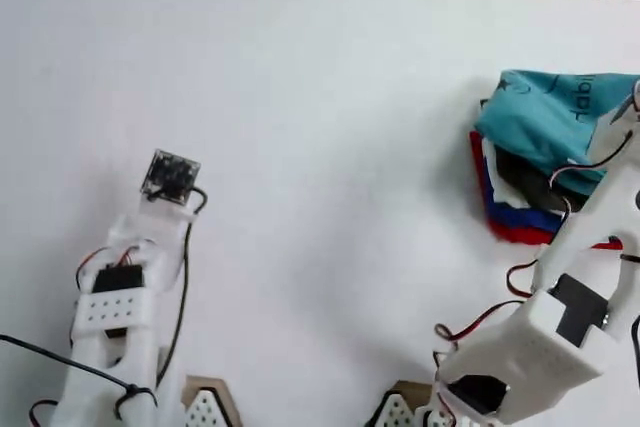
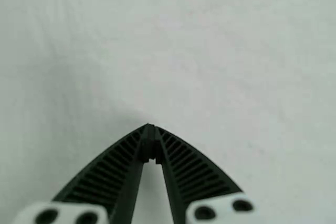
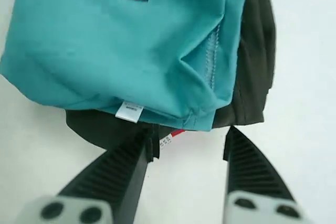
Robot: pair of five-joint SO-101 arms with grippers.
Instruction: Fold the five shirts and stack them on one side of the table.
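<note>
A stack of folded shirts (image 1: 540, 162) lies at the right side of the white table (image 1: 320, 97), a teal shirt (image 1: 555, 117) on top, with black, white, blue and red layers under it. In the right wrist view the teal shirt (image 3: 126, 40) lies over a black shirt (image 3: 254, 56), with a strip of red (image 3: 177, 132) at the edge. My right gripper (image 3: 189, 140) is open just off the stack's edge, holding nothing. My left gripper (image 2: 150, 142) is shut and empty over bare table, near the table's front left (image 1: 165, 187).
The right arm (image 1: 560, 317) stretches from the front edge up to the stack. The left arm (image 1: 115, 307) stands at the front left. Two arm bases (image 1: 205, 407) sit at the front edge.
</note>
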